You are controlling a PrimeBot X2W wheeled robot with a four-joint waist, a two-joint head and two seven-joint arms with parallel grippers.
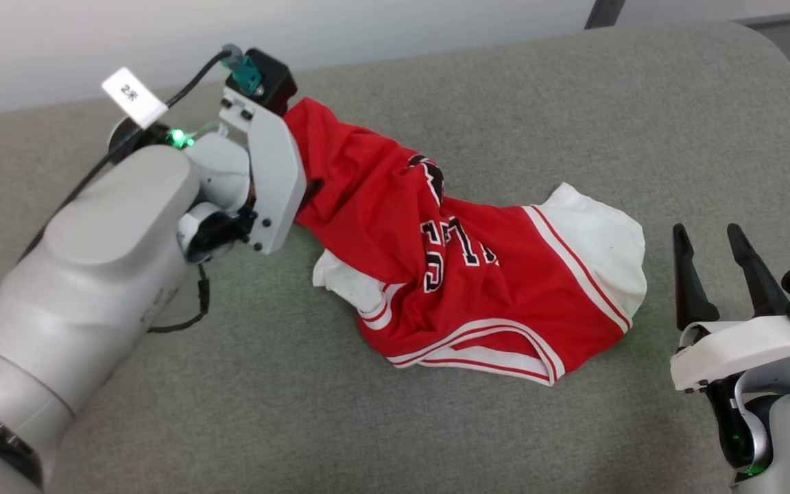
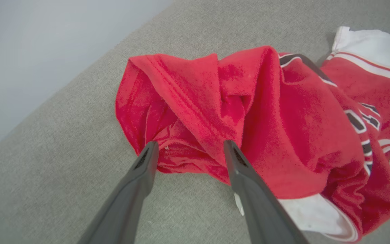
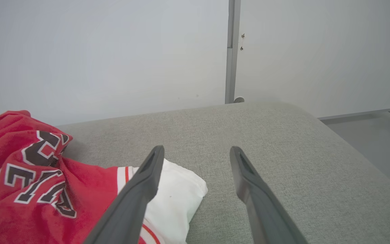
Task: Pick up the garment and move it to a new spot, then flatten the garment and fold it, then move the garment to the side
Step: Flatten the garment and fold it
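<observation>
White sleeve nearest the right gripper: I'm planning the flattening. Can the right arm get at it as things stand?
Probably yes: the right gripper stands open beside the white sleeve, with bare grey cushion between them and nothing over it.

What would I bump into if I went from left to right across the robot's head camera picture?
The pale left arm → the red garment → its white sleeve → the right fingers.

Red garment (image 1: 367, 206) – white sleeves (image 1: 601, 240), red-white striped trim (image 1: 477, 343), black lettering (image 1: 463, 250), grey cushion (image 1: 573, 103), dark fingers (image 3: 134, 200)
</observation>
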